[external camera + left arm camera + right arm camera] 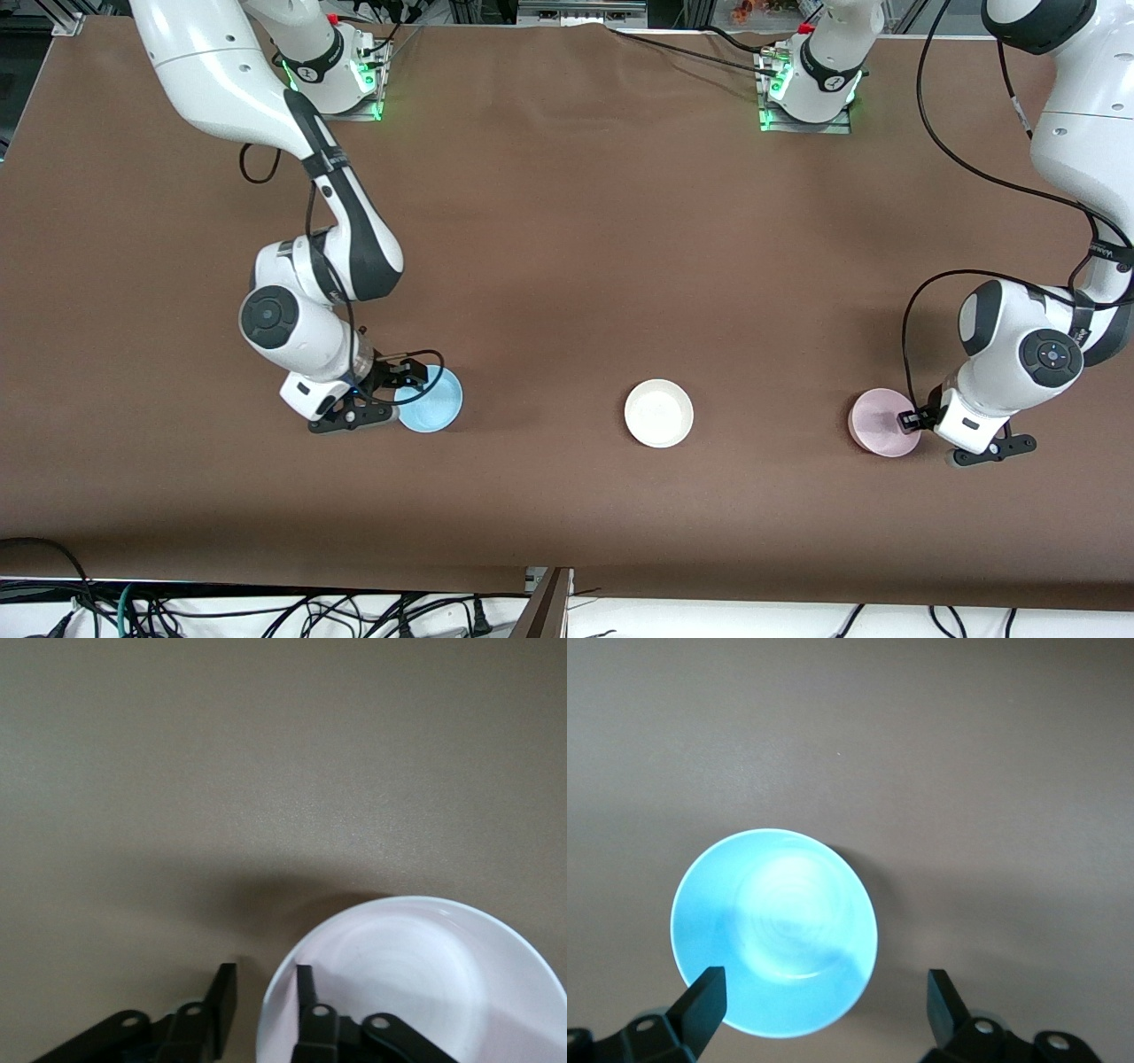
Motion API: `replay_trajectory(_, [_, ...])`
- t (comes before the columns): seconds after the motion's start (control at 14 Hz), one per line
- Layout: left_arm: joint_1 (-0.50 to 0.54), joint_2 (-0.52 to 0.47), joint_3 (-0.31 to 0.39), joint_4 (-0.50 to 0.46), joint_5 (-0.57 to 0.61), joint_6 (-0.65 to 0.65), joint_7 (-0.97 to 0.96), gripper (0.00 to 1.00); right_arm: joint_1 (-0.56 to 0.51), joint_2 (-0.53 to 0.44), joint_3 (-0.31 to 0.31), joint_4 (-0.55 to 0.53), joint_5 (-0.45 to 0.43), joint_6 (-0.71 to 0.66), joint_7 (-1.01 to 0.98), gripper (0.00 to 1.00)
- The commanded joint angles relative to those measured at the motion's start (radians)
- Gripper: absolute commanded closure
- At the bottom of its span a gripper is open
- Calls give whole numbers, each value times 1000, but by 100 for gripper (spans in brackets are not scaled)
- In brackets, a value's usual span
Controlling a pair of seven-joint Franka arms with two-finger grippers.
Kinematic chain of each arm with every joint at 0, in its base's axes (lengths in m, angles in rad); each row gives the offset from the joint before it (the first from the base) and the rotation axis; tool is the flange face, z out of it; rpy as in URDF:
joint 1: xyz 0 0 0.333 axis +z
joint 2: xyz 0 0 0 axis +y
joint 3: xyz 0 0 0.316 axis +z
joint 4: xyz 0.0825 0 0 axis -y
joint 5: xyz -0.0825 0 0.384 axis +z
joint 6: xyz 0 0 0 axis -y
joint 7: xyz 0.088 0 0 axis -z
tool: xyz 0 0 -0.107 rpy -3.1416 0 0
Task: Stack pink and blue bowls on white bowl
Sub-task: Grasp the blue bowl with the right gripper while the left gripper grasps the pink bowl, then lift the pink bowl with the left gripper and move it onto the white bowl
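The pale pink bowl (pixel 877 424) (pixel 416 983) rests on the table toward the left arm's end. My left gripper (pixel 911 419) (pixel 266 992) is down at its rim, jaws drawn narrow, one finger (pixel 306 988) inside the bowl and the other outside. A slit of table still shows between the outer finger and the rim. The light blue bowl (pixel 432 400) (pixel 775 930) lies toward the right arm's end. My right gripper (pixel 390 394) (pixel 824 1005) hangs wide open over its edge, holding nothing. The white bowl (pixel 658 413) sits between the two, alone and untouched.
All three bowls lie in a row on the brown table (pixel 567 266), toward its front edge. Loose cables (pixel 266 611) hang below that edge. The arms' bases (pixel 806 89) stand at the back.
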Motion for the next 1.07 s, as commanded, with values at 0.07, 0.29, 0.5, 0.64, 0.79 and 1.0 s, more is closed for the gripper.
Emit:
replay_trajectory(0.07, [-6,28,-1,12,24,9,9,100,-4,53,1,55,6,0,-26,0])
replay_trajectory(0.29, [-9,28,-1,13,13,9,1,100,-15,70,-2,62,4,2,-26,3])
replay_trajectory(0.5, [-14,15,-14,18,5,-6,-49,100,-17,87,-4,73,9,-1,-26,14])
replay_trajectory(0.64, [-38,4,-47,19,-21,-49,-109,100,-17,93,-4,73,9,-3,-25,19])
replay_trajectory(0.79, [-96,4,-64,59,-59,-109,-192,100,-17,93,-4,73,10,-4,-26,27])
replay_trajectory(1.0, [-225,7,-61,151,-62,-206,-356,100,-17,93,-4,73,10,-6,-26,40])
